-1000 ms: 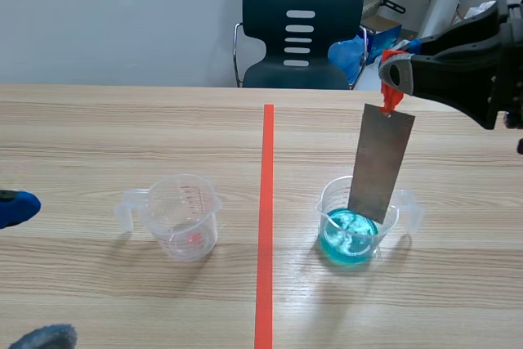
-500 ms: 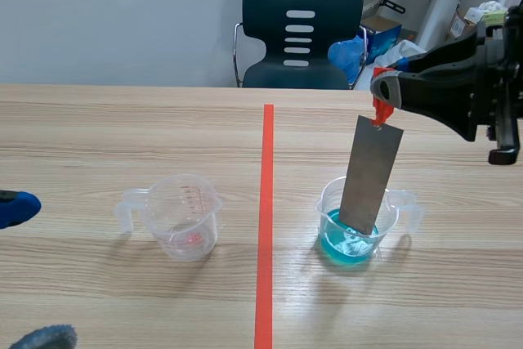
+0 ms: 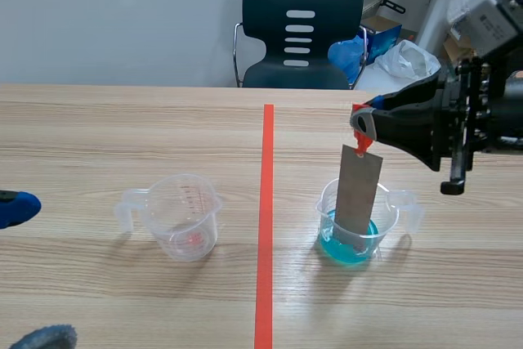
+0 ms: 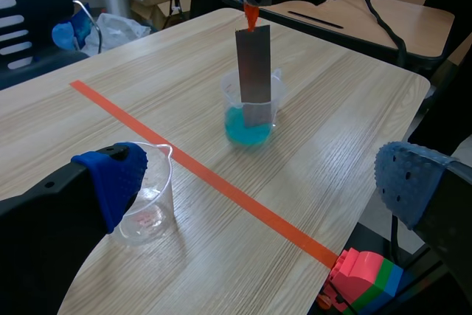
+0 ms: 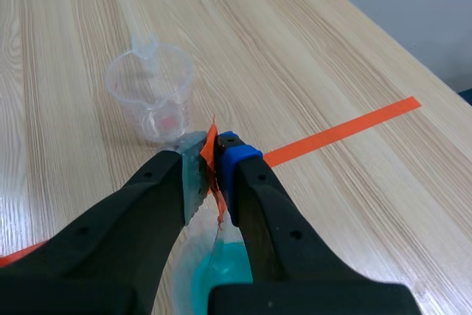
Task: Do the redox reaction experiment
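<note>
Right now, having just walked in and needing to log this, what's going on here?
The right arm's fingers are shut on the orange tab of a metal strip, holding it with its lower end inside the cup of blue liquid. The left arm's fingers are open and hold nothing. A second clear cup stands across the tape line, untouched.

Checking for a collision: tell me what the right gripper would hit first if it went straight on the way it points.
Probably the empty cup ahead of the right gripper, though it might pass above it: height is unclear.
</note>
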Motion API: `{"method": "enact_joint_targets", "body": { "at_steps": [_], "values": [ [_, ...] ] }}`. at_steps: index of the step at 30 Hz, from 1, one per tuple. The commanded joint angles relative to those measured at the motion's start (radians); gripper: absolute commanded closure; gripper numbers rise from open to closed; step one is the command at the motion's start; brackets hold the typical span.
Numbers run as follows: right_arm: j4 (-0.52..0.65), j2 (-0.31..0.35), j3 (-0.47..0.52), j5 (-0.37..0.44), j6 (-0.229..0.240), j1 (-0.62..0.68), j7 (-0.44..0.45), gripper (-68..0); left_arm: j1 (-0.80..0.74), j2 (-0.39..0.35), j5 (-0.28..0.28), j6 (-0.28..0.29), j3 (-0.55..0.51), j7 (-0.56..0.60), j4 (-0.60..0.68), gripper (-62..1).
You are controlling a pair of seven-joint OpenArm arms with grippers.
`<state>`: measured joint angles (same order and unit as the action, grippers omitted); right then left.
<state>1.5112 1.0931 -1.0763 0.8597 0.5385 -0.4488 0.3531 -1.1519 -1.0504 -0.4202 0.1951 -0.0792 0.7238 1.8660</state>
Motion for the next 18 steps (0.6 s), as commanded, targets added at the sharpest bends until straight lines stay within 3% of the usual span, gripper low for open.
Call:
{"method": "enact_joint_targets", "body": {
  "at_steps": [1,18],
  "values": [
    [-0.001,-0.006,0.010,0.014,0.000,-0.011,0.001,-0.8,0.003,0.005,-0.005,0.006,0.006,0.019,0.020,-62.3],
    [-0.066,-0.100,0.010,-0.064,0.001,0.023,-0.044,-0.8,0.003,0.005,-0.005,0.006,0.006,0.019,0.020,-62.3]
  ]
}}
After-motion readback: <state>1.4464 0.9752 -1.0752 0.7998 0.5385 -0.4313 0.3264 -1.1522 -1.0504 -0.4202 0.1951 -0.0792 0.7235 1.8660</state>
